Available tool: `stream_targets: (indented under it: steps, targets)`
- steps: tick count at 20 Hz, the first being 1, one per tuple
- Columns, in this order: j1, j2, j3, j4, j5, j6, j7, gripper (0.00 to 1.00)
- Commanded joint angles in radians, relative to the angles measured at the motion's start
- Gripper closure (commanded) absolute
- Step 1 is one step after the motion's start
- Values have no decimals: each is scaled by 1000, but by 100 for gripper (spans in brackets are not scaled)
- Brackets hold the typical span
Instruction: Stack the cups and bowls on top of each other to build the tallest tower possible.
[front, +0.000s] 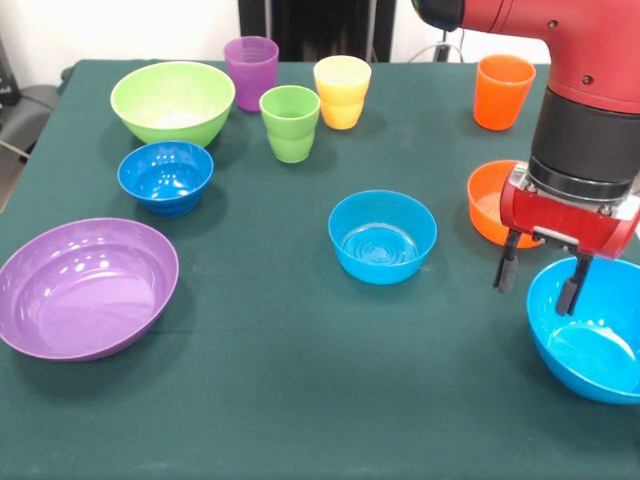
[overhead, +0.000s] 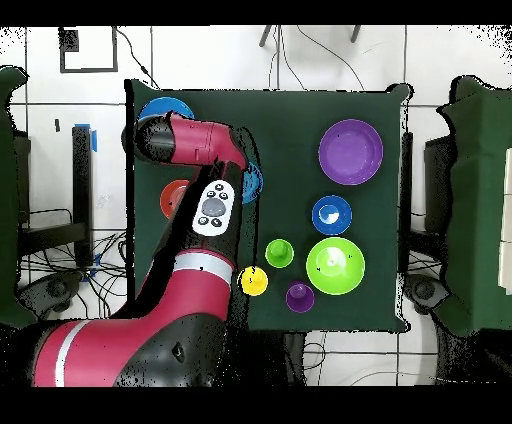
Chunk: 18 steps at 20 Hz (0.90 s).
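Note:
My gripper (front: 540, 278) hangs open at the right, with one of its fingers (front: 506, 270) outside and the other inside the left rim of the large light blue bowl (front: 592, 340) (overhead: 160, 106). Just behind it sits the small orange bowl (front: 486, 205) (overhead: 173, 200), partly hidden. The small light blue bowl (front: 382, 237) is at the centre. The dark blue bowl (front: 166, 177), lime green bowl (front: 172, 100) and large purple bowl (front: 85, 288) are to the left. Purple (front: 251, 72), green (front: 290, 122), yellow (front: 342, 90) and orange (front: 503, 90) cups stand along the back. Every piece stands singly.
Everything rests on a dark green tablecloth (front: 270, 400). In the overhead view my arm (overhead: 195, 140) covers the gripper and the orange cup. The large light blue bowl lies close to the table's right edge in the front view.

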Motion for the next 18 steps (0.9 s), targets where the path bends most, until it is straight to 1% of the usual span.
stream_targets:
  steps: [1,6,10,14,18]
  targets:
    - [-16,52,65,-32,-2,60,117,0]
    - [-22,106,80,-67,-3,20,103,0]
    - [-22,141,79,-85,-19,15,80,0]
    - [-27,164,90,-89,-22,-11,71,0]
    - [-30,170,108,-90,-17,-23,65,0]
